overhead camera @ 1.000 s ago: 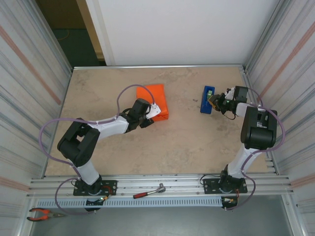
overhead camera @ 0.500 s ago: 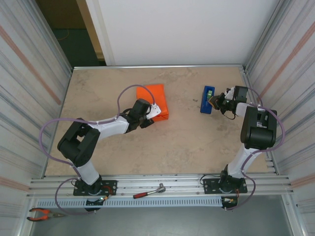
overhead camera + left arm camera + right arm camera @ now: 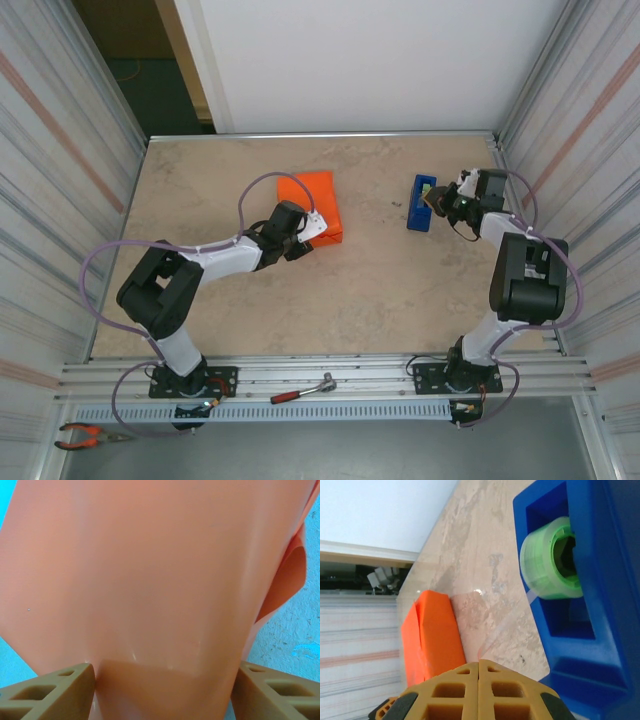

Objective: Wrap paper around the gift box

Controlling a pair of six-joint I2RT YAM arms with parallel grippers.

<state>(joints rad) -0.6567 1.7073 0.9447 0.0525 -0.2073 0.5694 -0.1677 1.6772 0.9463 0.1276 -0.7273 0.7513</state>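
Left arm stretches toward centre, left gripper jaws spread wide; right gripper pinched closed, far right.

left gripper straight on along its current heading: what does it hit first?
The paper, right away: it already sits between the jaws of the left gripper and fills the way ahead.

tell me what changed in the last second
The right gripper closed beside the blue plastic tape dispenser, apparently pinching its clear tape strip, and edged slightly toward the far wall. The left gripper stayed open around the bright orange paper parcel.
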